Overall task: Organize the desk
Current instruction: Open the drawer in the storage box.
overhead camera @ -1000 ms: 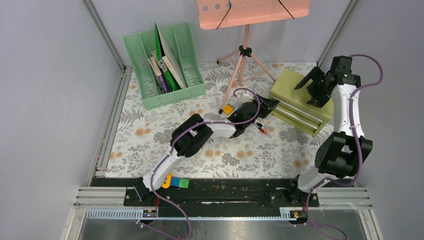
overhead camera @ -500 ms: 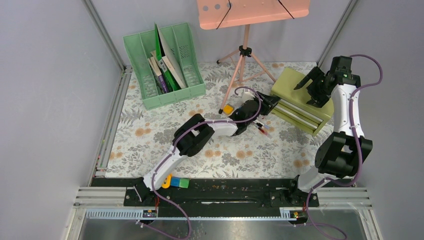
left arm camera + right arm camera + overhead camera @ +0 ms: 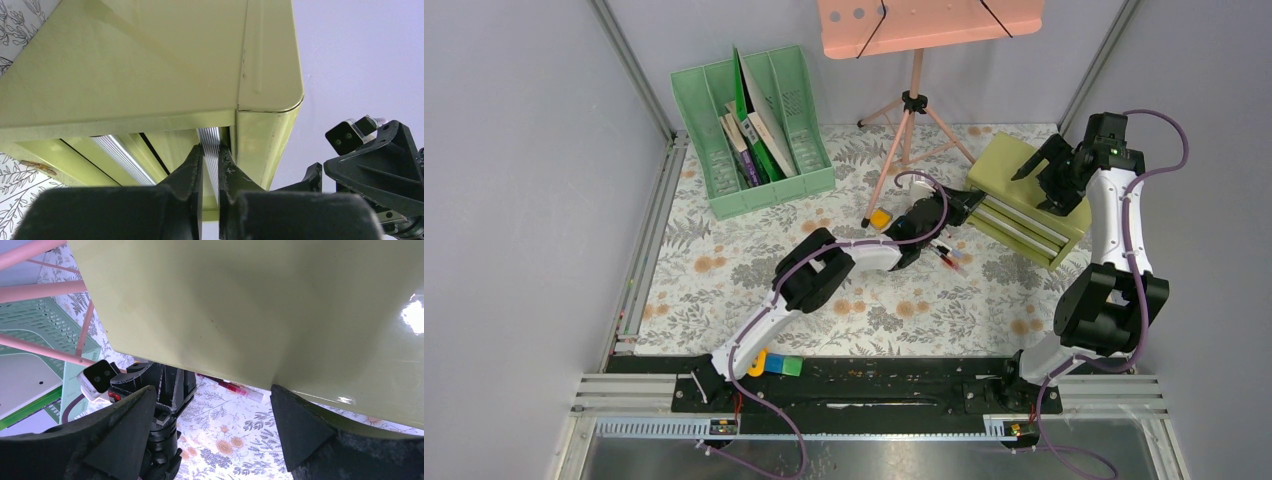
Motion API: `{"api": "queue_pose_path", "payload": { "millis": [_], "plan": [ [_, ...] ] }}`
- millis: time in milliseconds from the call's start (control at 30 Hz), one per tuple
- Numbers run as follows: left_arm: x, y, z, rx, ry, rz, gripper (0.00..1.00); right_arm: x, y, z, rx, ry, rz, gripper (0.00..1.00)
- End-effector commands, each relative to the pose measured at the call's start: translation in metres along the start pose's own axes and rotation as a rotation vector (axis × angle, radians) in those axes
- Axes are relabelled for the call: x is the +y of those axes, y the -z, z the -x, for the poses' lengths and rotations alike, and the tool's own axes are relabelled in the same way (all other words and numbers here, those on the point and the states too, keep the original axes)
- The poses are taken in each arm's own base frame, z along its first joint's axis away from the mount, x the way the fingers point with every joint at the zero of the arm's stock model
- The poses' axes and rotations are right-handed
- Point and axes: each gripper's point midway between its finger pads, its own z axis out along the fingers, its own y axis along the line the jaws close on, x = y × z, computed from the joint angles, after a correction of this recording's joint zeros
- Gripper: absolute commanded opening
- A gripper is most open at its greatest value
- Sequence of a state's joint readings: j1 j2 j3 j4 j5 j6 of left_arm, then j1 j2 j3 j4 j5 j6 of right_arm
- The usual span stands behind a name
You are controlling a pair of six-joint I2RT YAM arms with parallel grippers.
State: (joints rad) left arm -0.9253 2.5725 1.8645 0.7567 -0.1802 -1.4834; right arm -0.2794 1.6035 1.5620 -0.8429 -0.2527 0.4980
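Observation:
The desk (image 3: 724,270) is a floral-cloth tabletop. An olive-green drawer box (image 3: 1004,165) stands at its back right. My left gripper (image 3: 967,203) reaches to the box's front. In the left wrist view my left gripper (image 3: 210,147) has its fingers pinched on the ribbed silver handle (image 3: 213,136) of the top drawer, under the box's lid (image 3: 150,60). My right gripper (image 3: 1042,180) is open over the top of the box. In the right wrist view my right gripper (image 3: 211,389) has its fingers spread wide against the box's flat top (image 3: 275,305), holding nothing.
A green file rack (image 3: 754,130) with books stands at the back left. A pink tripod stand (image 3: 914,100) rises behind the left arm. An orange block (image 3: 880,218) and red pens (image 3: 948,257) lie near the drawer box. Coloured blocks (image 3: 774,364) sit by the near rail.
My left arm has stretched slightly further toward the drawer box, bringing its fingers onto the drawer front. The right arm has not moved.

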Motion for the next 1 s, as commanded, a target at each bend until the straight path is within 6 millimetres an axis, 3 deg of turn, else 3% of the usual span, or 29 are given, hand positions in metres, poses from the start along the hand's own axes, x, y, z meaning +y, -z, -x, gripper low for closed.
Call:
{"api": "queue_pose_path", "payload": {
  "millis": [0, 467, 767, 967],
  "plan": [
    [-0.027, -0.006, 0.013, -0.05, -0.019, -0.077, 0.0, 0.001, 0.0, -0.004, 0.014, 0.011, -0.001, 0.91],
    [-0.064, 0.023, 0.011, -0.009, -0.072, -0.203, 0.0, 0.002, -0.002, -0.004, 0.021, 0.003, 0.008, 0.92],
    [-0.063, 0.046, 0.014, -0.004, -0.085, -0.207, 0.0, 0.001, -0.002, -0.006, 0.025, 0.002, 0.004, 0.92],
    [-0.063, 0.052, 0.004, 0.055, -0.127, -0.2, 0.0, 0.001, -0.002, -0.008, 0.028, -0.001, 0.012, 0.91]
  ]
}}
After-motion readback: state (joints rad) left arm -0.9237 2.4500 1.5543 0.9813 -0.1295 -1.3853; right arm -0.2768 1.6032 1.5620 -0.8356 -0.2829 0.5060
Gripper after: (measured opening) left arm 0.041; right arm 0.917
